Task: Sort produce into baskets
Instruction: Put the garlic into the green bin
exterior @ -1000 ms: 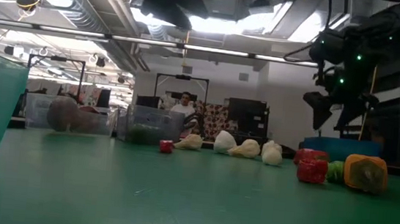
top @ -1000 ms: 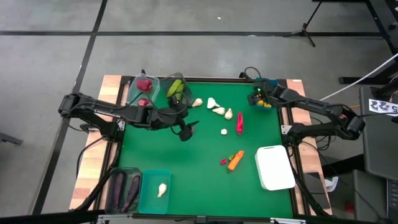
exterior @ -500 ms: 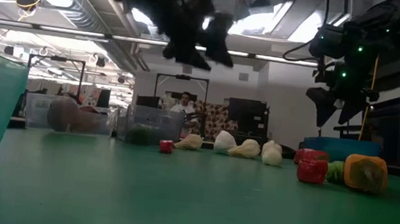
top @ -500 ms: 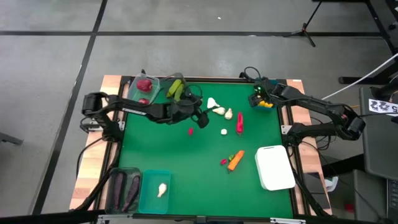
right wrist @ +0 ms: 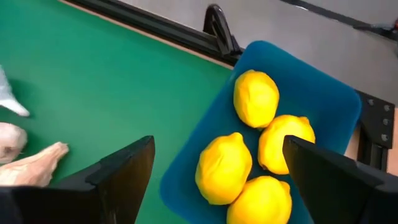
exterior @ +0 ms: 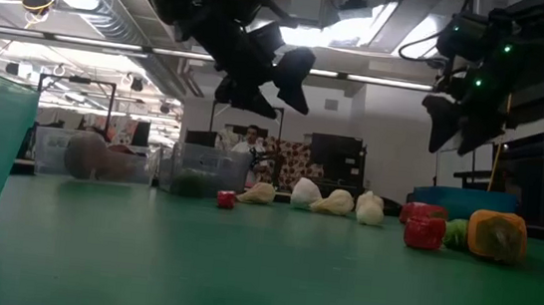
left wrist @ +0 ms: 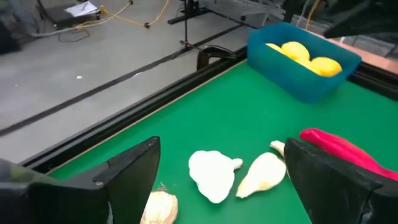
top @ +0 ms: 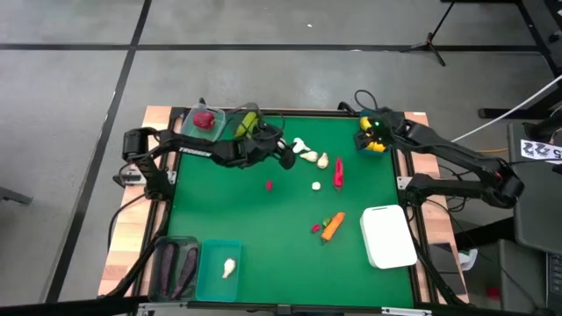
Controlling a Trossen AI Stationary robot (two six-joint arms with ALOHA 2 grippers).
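**Containers and contents, both hands empty over the back of the worktop**

Blue tub (right wrist: pixel 323 99), upper right corner of the green worktop (top: pixel 290 263) in the high view: four yellow lemons (right wrist: pixel 256 98), packed close together. Right hand (right wrist: pixel 214 186) hovers directly over this tub, fingers spread wide, nothing between them.

Upper left of the high view: clear tub (top: pixel 195 123) holding a red round fruit (top: pixel 204 120); just beside it a second tub (top: pixel 249 112) with green cucumbers (top: pixel 245 124).

Lower left of the high view: smoky grey tub (top: pixel 161 250) with dark purple eggplants (top: pixel 176 266) lying lengthwise; touching its right side, teal tub (top: pixel 205 288) with one white garlic bulb (top: pixel 228 267).

Lower right: flat white tray (top: pixel 387 235), nothing visible on it.

Left hand (left wrist: pixel 217 186) is raised above the worktop near the cucumber tub, fingers apart, empty. Loose garlic bulbs (left wrist: pixel 213 175) lie on the worktop just ahead of it.

Unsorted on the worktop, centre of the high view: red pepper (top: pixel 339 173), a small red piece (top: pixel 269 184), a lone garlic bulb (top: pixel 316 185), orange carrot (top: pixel 332 226) beside a small red item (top: pixel 316 228).
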